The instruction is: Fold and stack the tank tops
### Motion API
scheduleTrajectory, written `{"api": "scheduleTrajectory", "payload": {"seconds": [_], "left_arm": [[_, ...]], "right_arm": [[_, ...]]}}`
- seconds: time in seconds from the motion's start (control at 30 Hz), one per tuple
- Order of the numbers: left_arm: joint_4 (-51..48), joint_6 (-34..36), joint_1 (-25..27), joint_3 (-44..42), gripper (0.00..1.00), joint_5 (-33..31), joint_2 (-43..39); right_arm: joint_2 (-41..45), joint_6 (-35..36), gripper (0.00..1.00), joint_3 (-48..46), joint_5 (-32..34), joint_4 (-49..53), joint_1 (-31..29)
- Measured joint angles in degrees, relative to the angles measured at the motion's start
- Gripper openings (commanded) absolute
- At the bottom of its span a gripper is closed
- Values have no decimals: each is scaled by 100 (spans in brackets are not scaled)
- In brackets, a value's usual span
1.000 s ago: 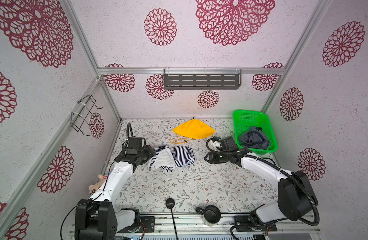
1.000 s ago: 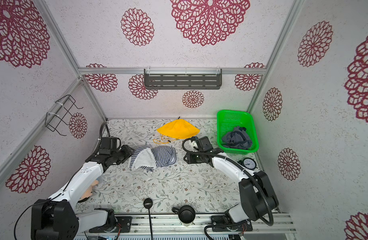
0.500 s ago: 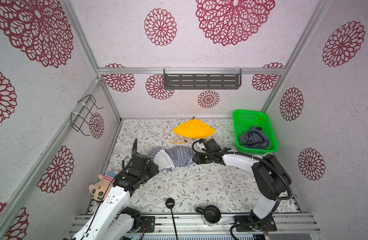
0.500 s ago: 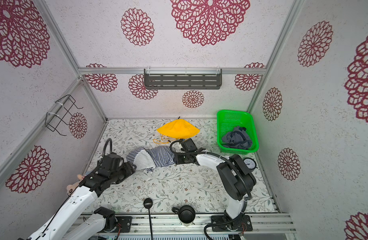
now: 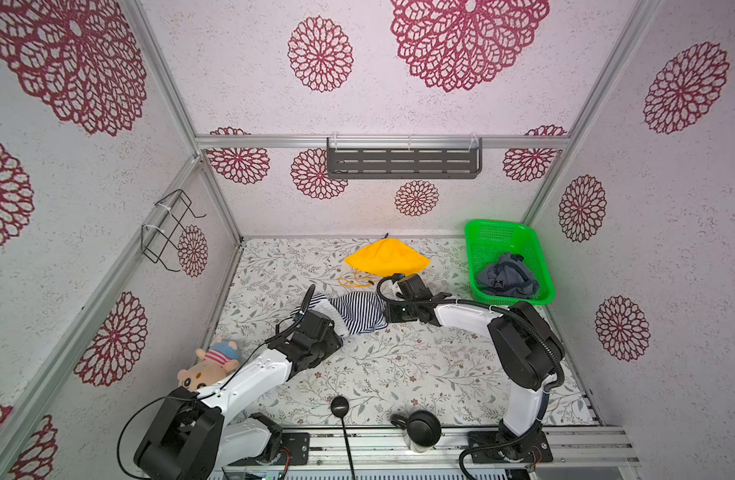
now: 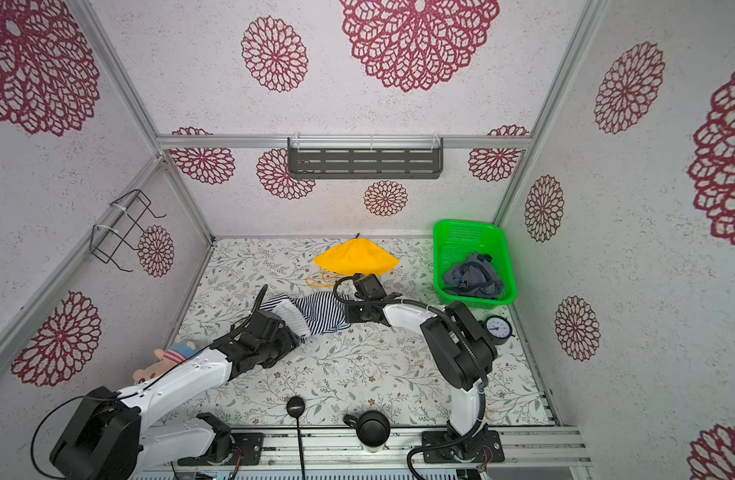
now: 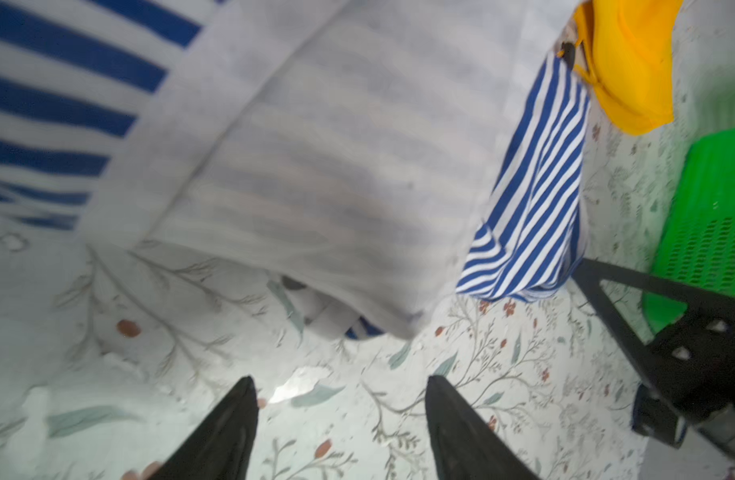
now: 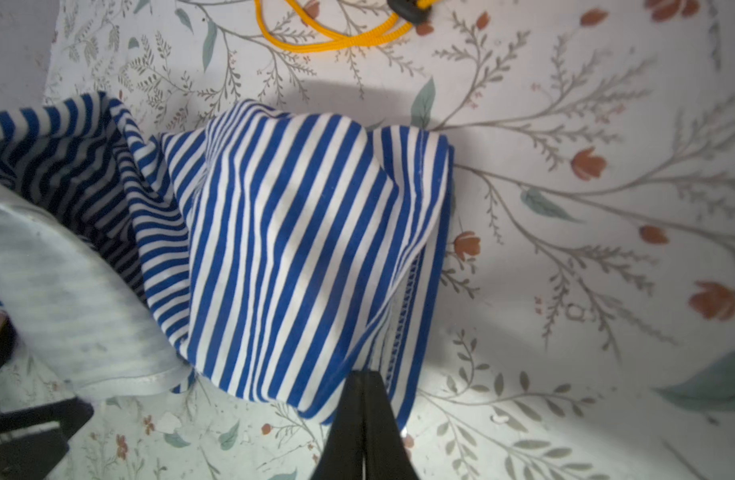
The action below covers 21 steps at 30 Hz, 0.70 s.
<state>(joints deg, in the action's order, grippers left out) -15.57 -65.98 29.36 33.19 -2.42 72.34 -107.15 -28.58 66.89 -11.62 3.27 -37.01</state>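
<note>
Striped tank top [image 5: 357,316] crumpled mid-desk. Right gripper [image 8: 363,376] pinched shut on its hem. Left gripper [image 7: 340,395] jaws apart, empty, just short of cloth. Blue-grey tank top [image 5: 507,278] in green basket [image 5: 496,224], back right corner.

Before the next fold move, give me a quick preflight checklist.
1. Right gripper jaws shut on striped tank top hem: ok.
2. Left gripper jaws open, empty: ok.
3. Striped tank top flat: not ok, bunched.
4. Yellow hat cord apart from it: ok.
5. Grey tank top out of green basket: not ok, inside.
6. Another top hidden underneath: cannot tell.
</note>
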Motion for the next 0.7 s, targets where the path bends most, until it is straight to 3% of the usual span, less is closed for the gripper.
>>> {"api": "scheduleTrajectory", "payload": {"seconds": [0.17, 0.23, 0.33, 0.4, 0.57, 0.7], "left_arm": [[627, -26, 0, 9, 16, 140, 702], [671, 4, -4, 26, 6, 166, 804], [623, 109, -26, 153, 1, 170, 782], [575, 168, -59, 260, 0, 166, 697], [179, 382, -258, 398, 0, 109, 133], [-234, 608, -686, 426, 0, 61, -511]], "right_arm": [[79, 57, 0, 50, 46, 103, 66], [153, 74, 0, 48, 57, 188, 109], [282, 120, 43, 50, 68, 330, 151], [313, 168, 53, 48, 70, 350, 151], [168, 173, 51, 122, 61, 369, 140], [-271, 111, 30, 466, 28, 304, 140]]}}
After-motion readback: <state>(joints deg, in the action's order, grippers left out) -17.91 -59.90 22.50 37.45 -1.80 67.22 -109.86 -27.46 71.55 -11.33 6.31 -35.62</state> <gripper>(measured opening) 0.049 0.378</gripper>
